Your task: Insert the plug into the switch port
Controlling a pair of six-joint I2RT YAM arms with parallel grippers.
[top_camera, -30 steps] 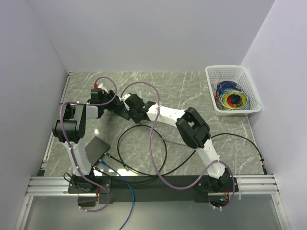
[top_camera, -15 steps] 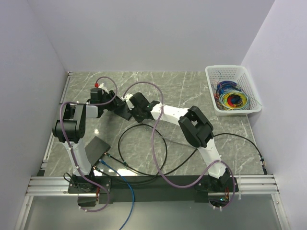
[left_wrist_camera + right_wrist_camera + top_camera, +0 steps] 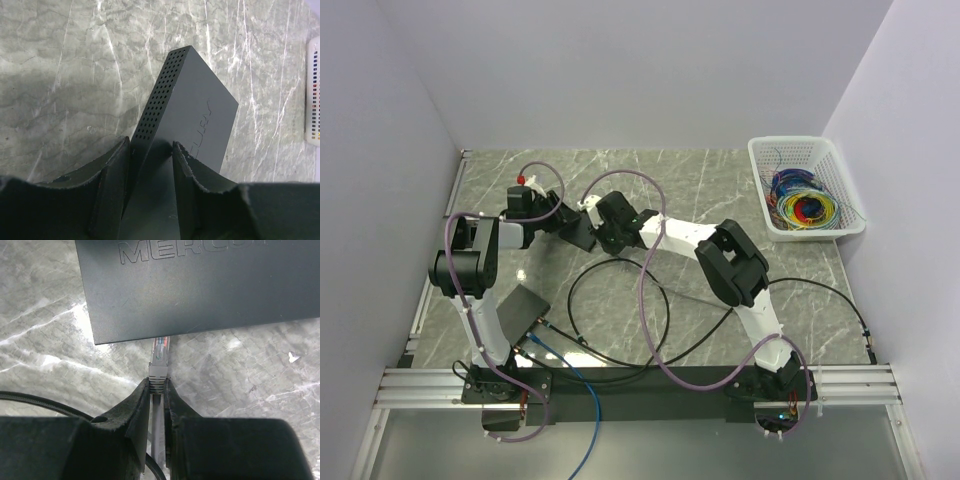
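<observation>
Between the right gripper's [image 3: 155, 385] fingers [image 3: 140, 405], the plug [image 3: 160, 351] is sitting clamped by its grey boot, with its clear tip pointing straight ahead of the tool. The two black fingers are pressing together on the boot from either side, and the grey cable [image 3: 157, 432] is running back through the narrow slot between them. Just ahead of those fingertips, the plug's tip is meeting the near edge of the switch [image 3: 200, 285], a dark grey box with raised lettering on its broad face. The front of the tip is passing out of sight under that edge, so I cannot tell whether it is seated in a port.

Across from it, the left gripper [image 3: 151, 146] is gripping the same switch, its fingers [image 3: 116, 170] closing on the near end of the box from both sides. Beyond those fingers the switch is rising at a tilt, its perforated narrow side facing the tool's left. Under both tools the marble table [image 3: 250, 390] is showing, and a black cable [image 3: 35, 399] is curving past the right gripper's left finger. Far off to the right arm's right, a white basket [image 3: 815, 230] is holding coloured wires.
</observation>
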